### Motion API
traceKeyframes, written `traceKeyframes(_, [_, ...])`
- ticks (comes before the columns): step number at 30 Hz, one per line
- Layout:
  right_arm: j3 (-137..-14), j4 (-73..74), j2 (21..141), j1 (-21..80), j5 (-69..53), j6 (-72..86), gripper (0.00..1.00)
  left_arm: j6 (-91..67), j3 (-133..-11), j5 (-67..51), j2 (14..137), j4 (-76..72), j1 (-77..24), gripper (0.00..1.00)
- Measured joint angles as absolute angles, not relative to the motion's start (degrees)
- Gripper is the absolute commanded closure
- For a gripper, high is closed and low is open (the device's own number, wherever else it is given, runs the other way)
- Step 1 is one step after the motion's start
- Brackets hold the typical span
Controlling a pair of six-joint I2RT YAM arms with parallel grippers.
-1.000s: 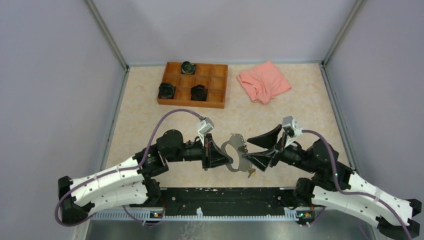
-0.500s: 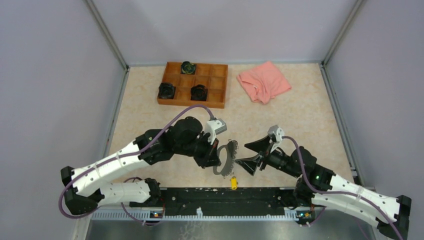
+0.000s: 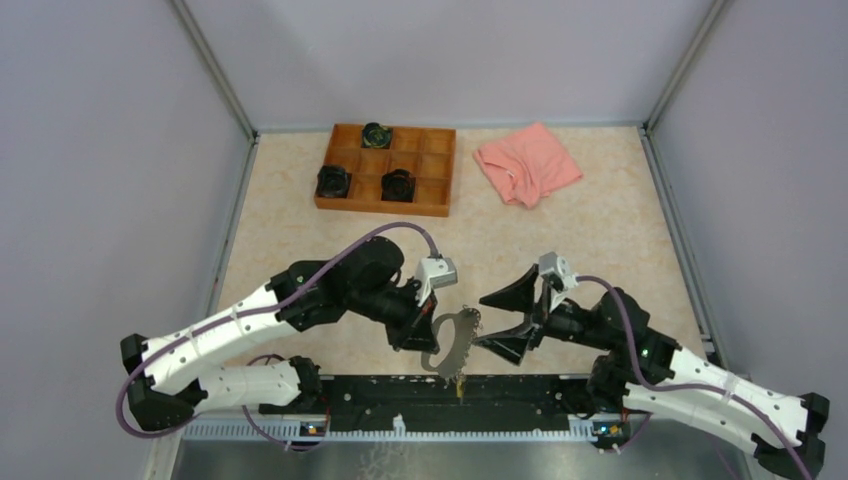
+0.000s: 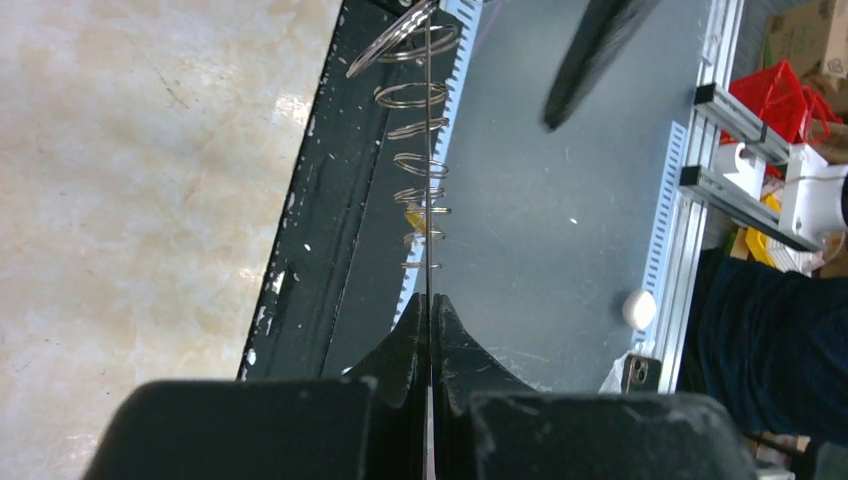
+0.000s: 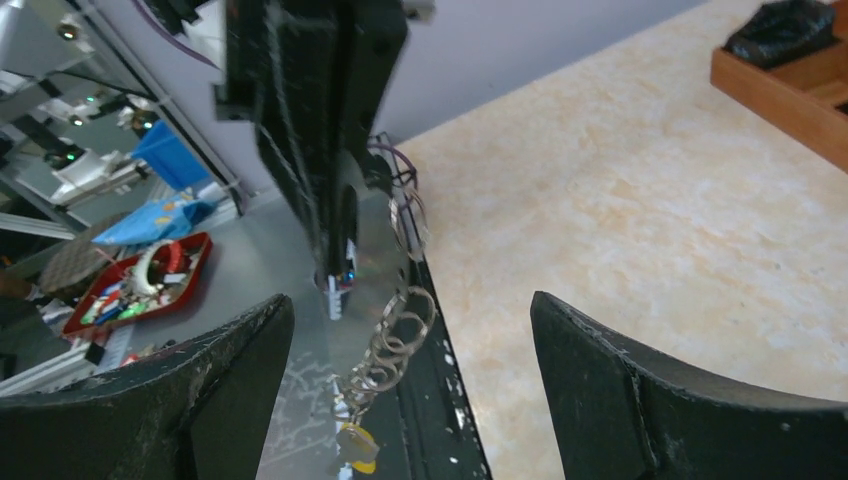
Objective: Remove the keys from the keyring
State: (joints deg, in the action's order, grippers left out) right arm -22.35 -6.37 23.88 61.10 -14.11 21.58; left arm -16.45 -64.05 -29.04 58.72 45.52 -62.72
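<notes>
Keyring (image 3: 455, 340) clamped in left end effector (image 3: 426, 335), right end effector (image 3: 497, 320) splayed, over beige tabletop (image 3: 560, 240) between lilac walls (image 3: 450, 60).

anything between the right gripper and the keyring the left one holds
Nothing visible does. The open right gripper faces the flat silvery-grey oval metal keyring, pinched in the shut left gripper, with only air between.

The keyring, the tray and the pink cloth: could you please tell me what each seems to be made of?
Keyring: thin metal plate, silvery-grey and glossy; it reflects light, edge-on a mere line in the left wrist view. Tray: likely wood, reddish-brown, matt, with partitions. Pink cloth: soft fabric, matt; it lies crumpled in folds.
</notes>
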Motion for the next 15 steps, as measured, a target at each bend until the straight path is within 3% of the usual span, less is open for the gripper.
traceKeyframes(8, [-29.28,-1.96,25.32,61.1,-20.53,21.02,0.14,-13.63,-62.33,-33.19,58.87,46.3,-63.2,1.0])
traceKeyframes(10, [-30.63,-0.3,27.31,61.1,-21.54,20.8,0.19,-13.26,-62.17,-33.76,59.22,46.39,-63.61,1.0])
traceKeyframes(15, [-31.7,1.89,31.9,61.1,-23.73,21.15,0.46,-12.8,-61.23,-34.3,59.88,46.41,-64.34,1.0])
